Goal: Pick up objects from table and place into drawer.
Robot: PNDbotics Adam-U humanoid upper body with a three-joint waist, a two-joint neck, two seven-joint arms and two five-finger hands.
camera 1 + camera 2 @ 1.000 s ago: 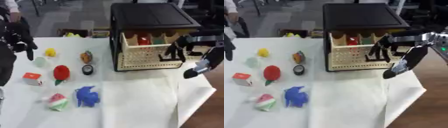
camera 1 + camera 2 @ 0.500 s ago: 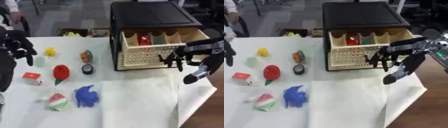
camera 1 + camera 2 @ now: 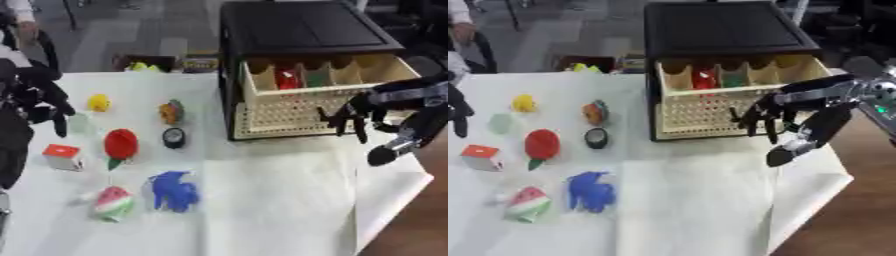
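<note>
White-clothed table (image 3: 280,200), open drawer (image 3: 328,82) at its far right.
My right hand (image 3: 765,114) hangs empty, fingers relaxed, before the drawer; the toys lie leftward, nearer my left hand (image 3: 39,97), also relaxed.

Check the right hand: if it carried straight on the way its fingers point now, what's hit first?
Right hand has fingers pointing down, just in front of the drawer; likely the white tablecloth first. Depth is unclear.

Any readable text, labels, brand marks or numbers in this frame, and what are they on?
None can be read.
The black cabinet and its open drawer show no marking.
The toys on the table, such as the red and white cube and the blue figure, show no legible lettering; any fine print is too blurred to tell.
</note>
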